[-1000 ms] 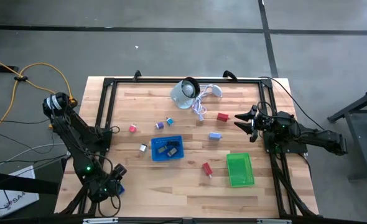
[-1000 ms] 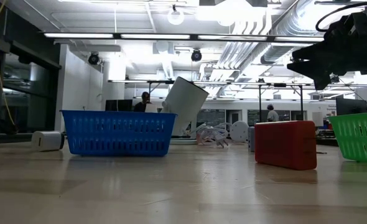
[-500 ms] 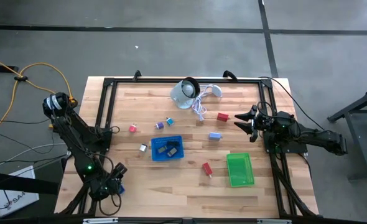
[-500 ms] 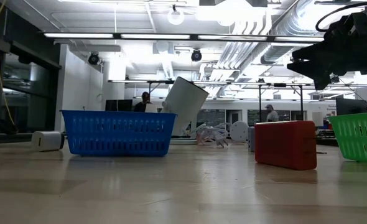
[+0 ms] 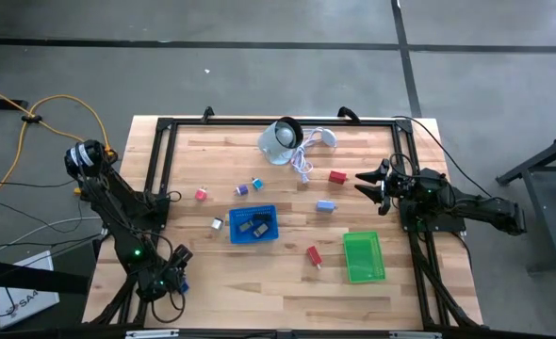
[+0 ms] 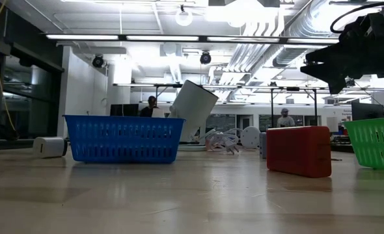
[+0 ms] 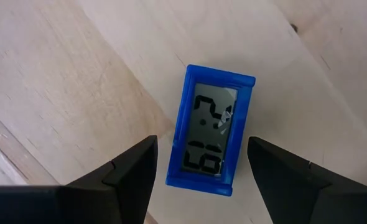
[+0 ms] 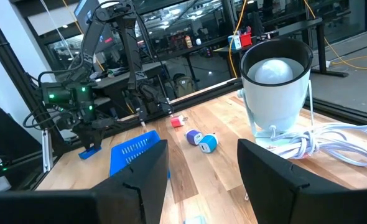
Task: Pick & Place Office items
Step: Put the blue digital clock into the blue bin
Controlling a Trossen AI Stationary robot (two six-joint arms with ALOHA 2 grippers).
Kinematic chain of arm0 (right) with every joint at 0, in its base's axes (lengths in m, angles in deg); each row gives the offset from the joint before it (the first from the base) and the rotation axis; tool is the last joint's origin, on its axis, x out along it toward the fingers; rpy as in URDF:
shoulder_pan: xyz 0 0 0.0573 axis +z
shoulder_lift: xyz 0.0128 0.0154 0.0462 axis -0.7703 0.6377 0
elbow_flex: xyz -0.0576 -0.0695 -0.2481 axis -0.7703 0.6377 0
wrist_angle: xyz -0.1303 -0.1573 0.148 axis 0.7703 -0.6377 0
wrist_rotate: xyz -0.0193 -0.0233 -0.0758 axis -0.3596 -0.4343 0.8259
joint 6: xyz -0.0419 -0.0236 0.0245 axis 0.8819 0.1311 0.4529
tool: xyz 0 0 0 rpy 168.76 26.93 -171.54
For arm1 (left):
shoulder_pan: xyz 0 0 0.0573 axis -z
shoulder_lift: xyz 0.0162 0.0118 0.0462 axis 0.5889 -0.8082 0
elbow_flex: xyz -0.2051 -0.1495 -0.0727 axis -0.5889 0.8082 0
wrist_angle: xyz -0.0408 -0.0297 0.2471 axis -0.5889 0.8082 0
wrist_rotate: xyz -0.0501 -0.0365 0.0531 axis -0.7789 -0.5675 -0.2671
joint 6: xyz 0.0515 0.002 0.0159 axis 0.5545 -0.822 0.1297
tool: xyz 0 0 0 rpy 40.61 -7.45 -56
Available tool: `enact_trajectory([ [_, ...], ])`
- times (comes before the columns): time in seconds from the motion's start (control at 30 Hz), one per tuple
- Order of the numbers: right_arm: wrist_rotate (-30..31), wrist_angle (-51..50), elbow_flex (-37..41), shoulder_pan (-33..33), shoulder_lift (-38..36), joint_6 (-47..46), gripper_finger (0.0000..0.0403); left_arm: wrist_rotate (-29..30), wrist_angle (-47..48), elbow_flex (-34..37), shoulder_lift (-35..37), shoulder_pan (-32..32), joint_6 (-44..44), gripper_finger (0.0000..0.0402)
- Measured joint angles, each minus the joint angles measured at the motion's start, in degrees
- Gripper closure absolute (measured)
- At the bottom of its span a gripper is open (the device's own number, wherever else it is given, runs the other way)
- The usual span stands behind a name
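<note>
We see small blue rectangular plastic clock with grey display (image 7: 211, 129) flat on wooden table (image 7: 78, 74), near-left corner, between spread fingers of left gripper (image 7: 202, 171), not gripped. Right gripper (image 5: 368, 185) open, empty, hovering at right edge.

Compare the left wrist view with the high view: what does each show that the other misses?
Only the left wrist view shows a blue clock with a digit display lying flat on the wooden table, between the open fingers of the left hand, which do not touch it.

Only the high view shows the layout: blue basket, green basket, white round device, scattered small items, and the right hand open above the table's right side.

Both share the left hand, low at the table's near left corner in the high view.
</note>
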Motion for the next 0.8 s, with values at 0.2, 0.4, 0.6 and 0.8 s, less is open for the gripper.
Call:
enact_trajectory([
  [0.2,0.0,0.0,-0.02,0.0,0.02,0.0,0.0224,-0.37,-0.06,0.0,-1.42,0.0,0.0,0.0159],
  [0.4,0.0,0.0,0.0,0.0,0.02,0.0,0.0224,-0.39,-0.43,0.0,-1.66,0.0,0.0,0.0159],
  [0.6,-0.02,0.0,-0.02,0.0,0.0,0.0,0.0224,-0.42,-0.53,0.0,-1.66,0.0,0.01,0.0165],
  [0.8,-0.02,0.0,-0.01,0.0,0.02,0.0,0.0224,-0.59,-0.69,0.0,-1.68,0.0,0.04,0.0188],
])
